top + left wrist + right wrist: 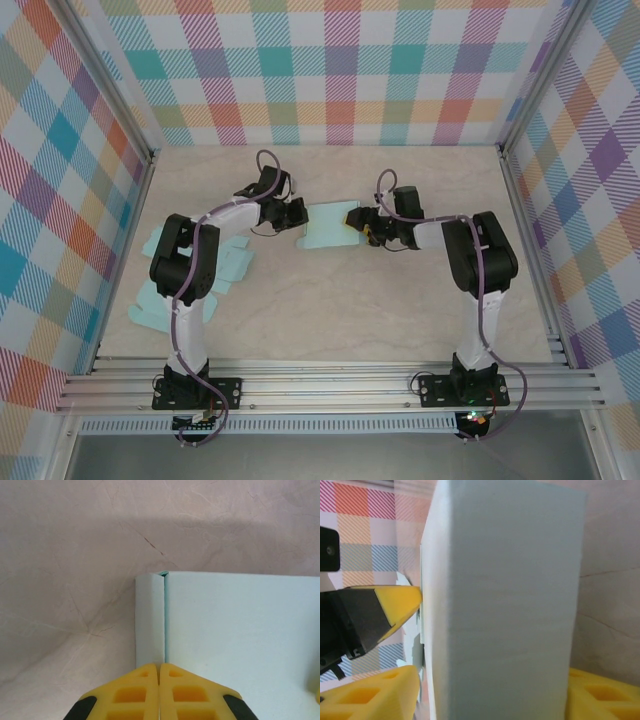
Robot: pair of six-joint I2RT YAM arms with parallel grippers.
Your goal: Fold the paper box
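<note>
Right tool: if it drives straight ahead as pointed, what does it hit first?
The box: it sits between the right tool's open fingers, so going on would probably seat it deeper, though depth is unclear.

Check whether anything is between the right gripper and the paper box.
Nothing visible is. The right gripper straddles the paper box, its jaws open, one close beside each wall.

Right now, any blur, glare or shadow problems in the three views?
Top external: sharp, even light, soft shadows on the table. Left wrist: broad shadow band above the paper box, edges crisp. Right wrist: box very close and soft, right fingers blurred.
</note>
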